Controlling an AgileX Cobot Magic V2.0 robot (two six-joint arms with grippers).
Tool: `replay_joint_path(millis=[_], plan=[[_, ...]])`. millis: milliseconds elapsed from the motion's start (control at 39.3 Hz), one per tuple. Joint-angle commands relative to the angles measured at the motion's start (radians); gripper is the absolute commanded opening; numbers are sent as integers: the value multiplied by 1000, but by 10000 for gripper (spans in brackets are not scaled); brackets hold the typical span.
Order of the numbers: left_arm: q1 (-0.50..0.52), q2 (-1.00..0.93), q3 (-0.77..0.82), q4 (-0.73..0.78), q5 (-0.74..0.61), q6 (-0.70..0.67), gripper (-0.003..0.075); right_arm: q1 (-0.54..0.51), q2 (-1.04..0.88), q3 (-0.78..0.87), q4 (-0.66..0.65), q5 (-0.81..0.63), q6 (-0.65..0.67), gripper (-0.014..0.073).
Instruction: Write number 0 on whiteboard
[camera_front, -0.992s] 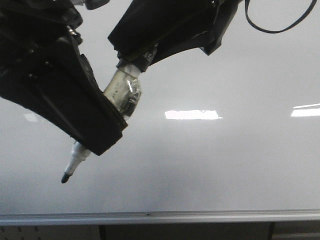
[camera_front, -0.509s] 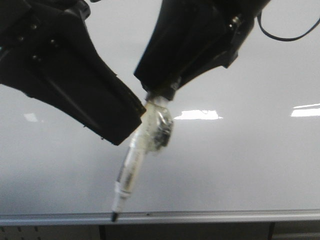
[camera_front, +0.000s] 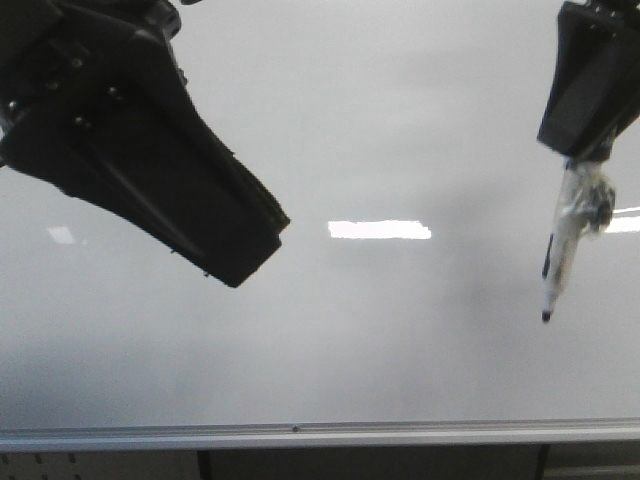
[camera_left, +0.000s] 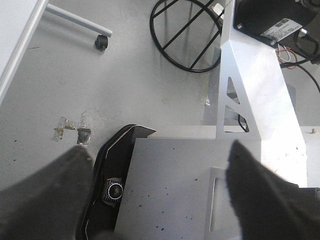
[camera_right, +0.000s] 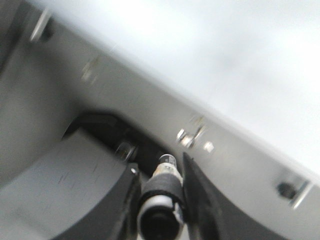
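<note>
The whiteboard (camera_front: 400, 330) fills the front view, glossy pale grey, with a silver rail (camera_front: 400, 433) along its lower edge. The number 0 is not in view on it. At the far right my right gripper (camera_front: 578, 150) is shut on a marker (camera_front: 565, 240) wrapped in clear tape. The marker's black tip points down, well above the rail. The right wrist view shows the marker (camera_right: 161, 192) pinched between the fingers, with the blurred rail (camera_right: 150, 105) beyond. My left gripper (camera_front: 235, 265) hangs at the upper left, open (camera_left: 157, 157), with nothing between its fingers.
Bright rectangular light reflections (camera_front: 380, 229) lie on the board at centre and at the right edge. The left wrist view looks down on the floor, a black spoked ring (camera_left: 190, 35), a caster wheel (camera_left: 102, 41) and the robot's grey base plate (camera_left: 175, 190).
My right gripper has swung with the marker from the board's left-centre to the far right, lifting the tip off the rail line. The left arm has shifted slightly right.
</note>
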Motion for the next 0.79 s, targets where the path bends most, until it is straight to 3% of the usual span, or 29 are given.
replay_joint_path(millis=[0, 229, 458, 763], plan=[[-6, -38, -28, -63, 21, 0, 317, -37, -83, -30, 4, -126, 25, -67], [-6, -38, -28, -63, 21, 0, -8, -48, -120, -30, 4, -168, 37, -67], [-6, -38, -28, -63, 21, 0, -19, -48, -120, -65, 4, -233, 44, -67], [-6, -38, -28, -63, 19, 0, -20, -48, -52, -298, -4, -254, 45, -58]])
